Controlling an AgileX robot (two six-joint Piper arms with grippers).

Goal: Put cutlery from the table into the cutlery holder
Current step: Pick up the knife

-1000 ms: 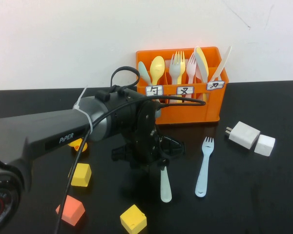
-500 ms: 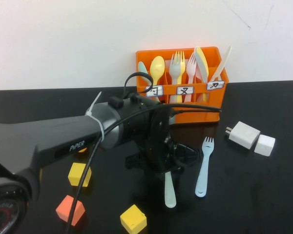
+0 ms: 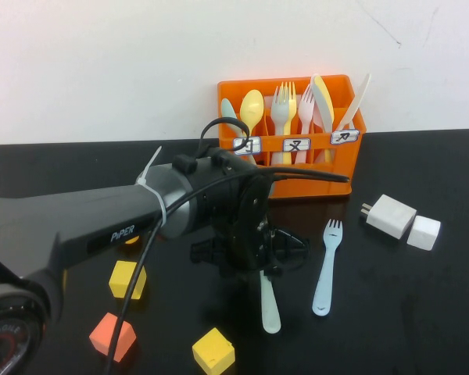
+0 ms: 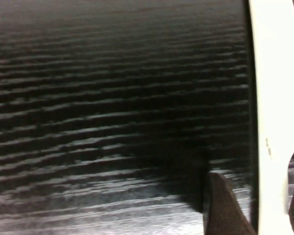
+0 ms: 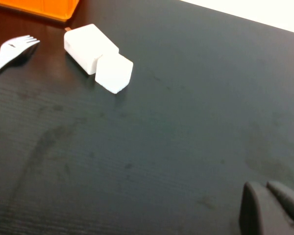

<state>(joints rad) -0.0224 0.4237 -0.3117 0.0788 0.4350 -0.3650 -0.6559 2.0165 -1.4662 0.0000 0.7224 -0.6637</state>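
Observation:
The pale mint-green knife (image 3: 270,308) lies on the black table (image 3: 422,312), its upper end hidden under my left gripper (image 3: 258,262). In the left wrist view the knife (image 4: 272,98) runs between the two fingertips of the left gripper (image 4: 257,200). The jaws are open and stand on either side of it, with a thin gap on one side. The light blue fork (image 3: 325,269) lies to the right, and its tines show in the right wrist view (image 5: 7,54). The orange cutlery holder (image 3: 305,176) stands at the back with several pieces in it. My right gripper (image 5: 272,198) is shut and empty over bare table.
A white charger block (image 3: 389,216) and a white cube (image 3: 424,233) lie right of the fork. Two yellow blocks (image 3: 127,279) (image 3: 213,351) and an orange block (image 3: 112,336) lie at the front left. The left arm hides the table's middle.
The left arm has moved right and settled over the knife's upper end. The knife has shifted slightly to the right. The fork and holder have not moved.

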